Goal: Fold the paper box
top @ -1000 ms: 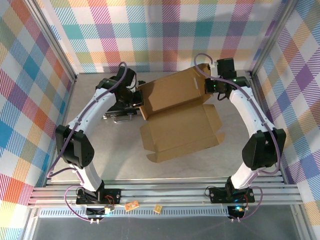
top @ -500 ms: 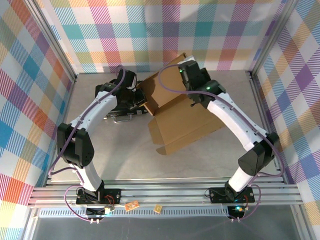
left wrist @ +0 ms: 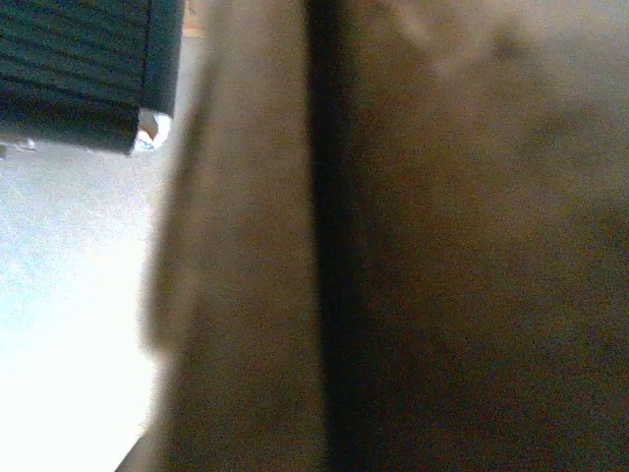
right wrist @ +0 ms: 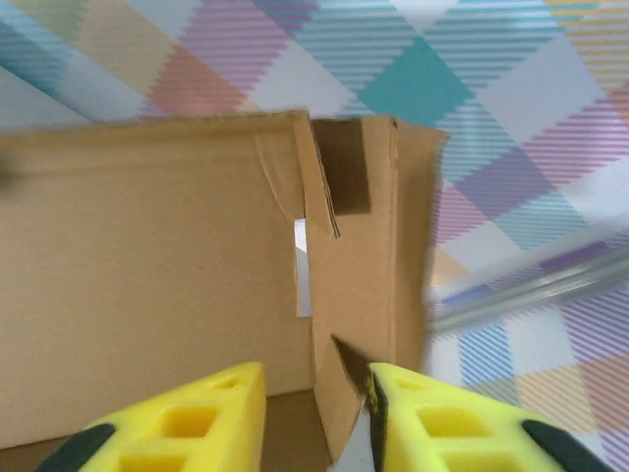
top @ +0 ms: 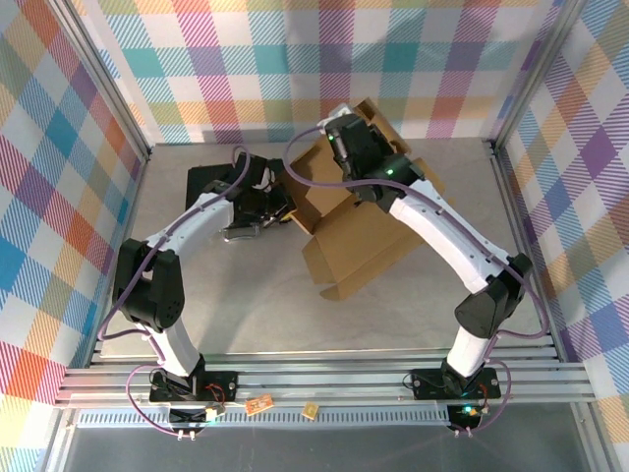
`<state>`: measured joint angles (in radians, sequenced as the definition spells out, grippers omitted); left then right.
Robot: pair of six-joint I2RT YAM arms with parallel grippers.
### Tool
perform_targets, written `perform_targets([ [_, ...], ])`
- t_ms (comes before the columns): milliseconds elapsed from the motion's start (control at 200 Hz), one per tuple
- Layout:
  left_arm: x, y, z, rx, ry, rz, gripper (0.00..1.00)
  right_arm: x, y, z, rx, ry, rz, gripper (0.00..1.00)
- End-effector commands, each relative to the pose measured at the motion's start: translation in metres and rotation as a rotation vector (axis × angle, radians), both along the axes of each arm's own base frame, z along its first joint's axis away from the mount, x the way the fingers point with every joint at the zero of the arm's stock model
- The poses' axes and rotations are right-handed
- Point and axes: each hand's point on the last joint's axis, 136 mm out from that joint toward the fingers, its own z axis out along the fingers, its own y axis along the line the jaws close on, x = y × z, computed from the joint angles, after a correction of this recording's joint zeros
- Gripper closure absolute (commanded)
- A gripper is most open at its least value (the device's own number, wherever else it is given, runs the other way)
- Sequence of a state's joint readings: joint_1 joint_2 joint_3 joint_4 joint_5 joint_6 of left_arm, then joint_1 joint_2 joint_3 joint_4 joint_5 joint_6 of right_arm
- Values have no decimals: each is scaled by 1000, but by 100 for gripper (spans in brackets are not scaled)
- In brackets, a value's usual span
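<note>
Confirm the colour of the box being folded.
Plain brown cardboard; the box shows best in the right wrist view.

I've got a grey table [top: 197,315] with a plain matte top. Plaid walls in pastel checks close it in: back wall [top: 314,69] beyond the table's far edge, left wall [top: 49,197] and right wall [top: 590,197] along its sides. Silver posts [top: 110,84] rise at the table's far corners. Aluminium rails [top: 334,383] run along its near edge. On the left wrist camera the tabletop glares white.
</note>
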<state>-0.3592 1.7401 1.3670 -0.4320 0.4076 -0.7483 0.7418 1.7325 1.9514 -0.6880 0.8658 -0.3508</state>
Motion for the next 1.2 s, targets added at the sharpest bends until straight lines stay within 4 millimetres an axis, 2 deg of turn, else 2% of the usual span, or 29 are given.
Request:
perform_targets([
  [0,5,-15,31,-153,-139,-89,100,-35,16,24,245,134,202,55],
  [80,8,-18,28,-195,-157,-99,100,-53,24,38,399,201,295,45],
  [150,11,-21,27,-213,-170,-106,100,-75,30,57,565,252,391,41],
  [220,15,-23,27,-229,-185,-109,100,-89,27,82,679,230,440,38],
  [270,17,-25,29,-243,-201,-119,100,-95,17,102,756,194,448,36],
  [345,19,-29,30,-261,-215,-146,100,-91,-12,128,869,127,403,35],
  [435,19,-32,33,-273,-231,-176,100,-71,-68,145,1006,58,256,38],
  [540,16,-34,33,-288,-237,-216,100,-48,-123,150,1140,20,127,42],
  [625,13,-35,30,-296,-236,-239,100,-31,-150,153,1270,24,95,42],
  [675,12,-36,29,-310,-237,-249,100,-13,-161,144,1375,91,84,44],
  [760,10,-38,27,-339,-235,-261,100,11,-158,123,1499,266,117,50],
  [875,10,-40,24,-355,-219,-276,100,30,-135,95,1598,530,233,57],
  [940,9,-41,21,-352,-208,-282,100,30,-126,88,1597,585,272,57],
  [1045,9,-41,20,-346,-196,-293,100,24,-116,92,1585,603,344,53],
  [1195,10,-41,19,-339,-191,-293,100,19,-100,82,1578,678,383,53],
])
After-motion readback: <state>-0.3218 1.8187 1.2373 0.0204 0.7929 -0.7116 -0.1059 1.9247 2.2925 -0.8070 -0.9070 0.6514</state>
